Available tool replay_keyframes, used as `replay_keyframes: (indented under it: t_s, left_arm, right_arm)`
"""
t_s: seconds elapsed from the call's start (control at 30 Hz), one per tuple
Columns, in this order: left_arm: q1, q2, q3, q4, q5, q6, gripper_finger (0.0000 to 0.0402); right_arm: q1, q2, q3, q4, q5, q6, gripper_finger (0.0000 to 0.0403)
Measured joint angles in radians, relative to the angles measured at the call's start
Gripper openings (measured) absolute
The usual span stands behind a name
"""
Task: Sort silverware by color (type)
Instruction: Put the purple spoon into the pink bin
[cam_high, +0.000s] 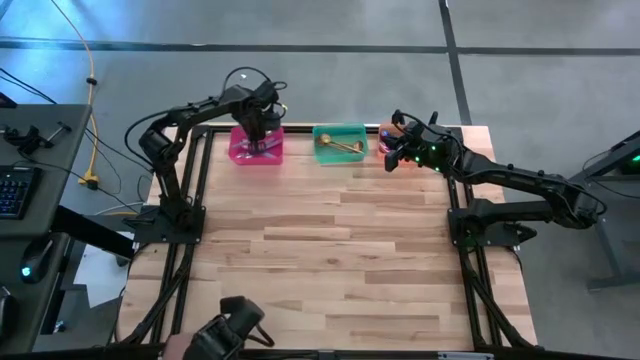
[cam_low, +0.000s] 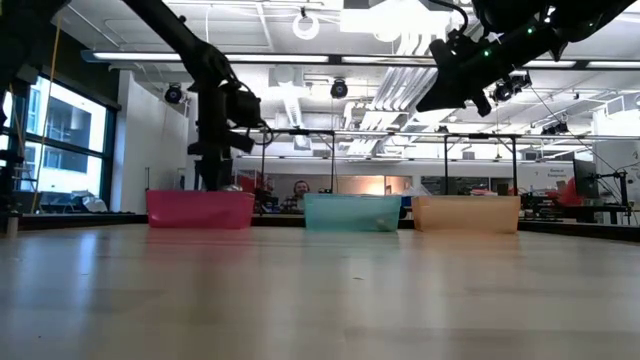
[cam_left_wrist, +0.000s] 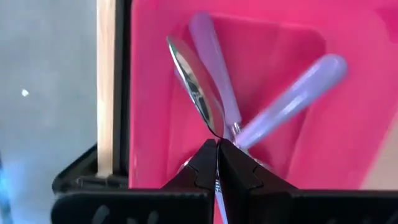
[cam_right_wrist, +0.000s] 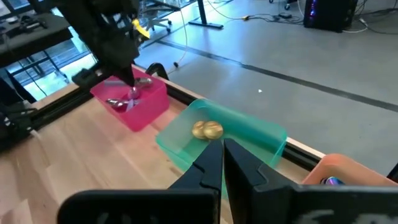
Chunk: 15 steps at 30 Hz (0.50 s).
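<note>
The left gripper (cam_high: 262, 140) is lowered into the pink bin (cam_high: 240, 152) at the table's 11 o'clock, its fingers (cam_left_wrist: 202, 168) pressed together on the edge of a silver spoon (cam_left_wrist: 196, 93), which is held bowl-up and tilted. Two lavender-handled spoons (cam_left_wrist: 292, 99) are seen lying crossed on the pink floor just beyond the fingertips. In the low view the left arm is shown descending straight into that bin (cam_low: 200, 209).

The right gripper (cam_high: 393, 158) is held at the table's 1 o'clock, raised above the orange bin (cam_low: 467, 213), with its fingers (cam_right_wrist: 211, 165) closed on nothing. Gold spoons (cam_high: 342, 148) are seen inside the green bin (cam_high: 325, 132) at 12 o'clock, between the other two bins; their bowls (cam_right_wrist: 207, 130) are visible from the right wrist. A purple spoon tip (cam_right_wrist: 333, 182) is glimpsed in the orange bin (cam_right_wrist: 348, 171). The three bins are lined along the far edge of the wooden table (cam_high: 330, 260).
</note>
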Motion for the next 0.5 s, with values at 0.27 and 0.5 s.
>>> replay_keyframes:
  t_s: [0.27,0.5]
  left_arm:
    - [-0.012,-0.023,-0.085,0.128,0.005,0.015,0.0001]
    - [-0.012,-0.050,-0.104,0.131,0.057,-0.016,0.0022]
  right_arm:
    - [0.000,0.000,0.000,0.000,0.000,0.039,0.0000]
    - [0.000,0.000,0.000,0.000,0.000,0.033,0.0000]
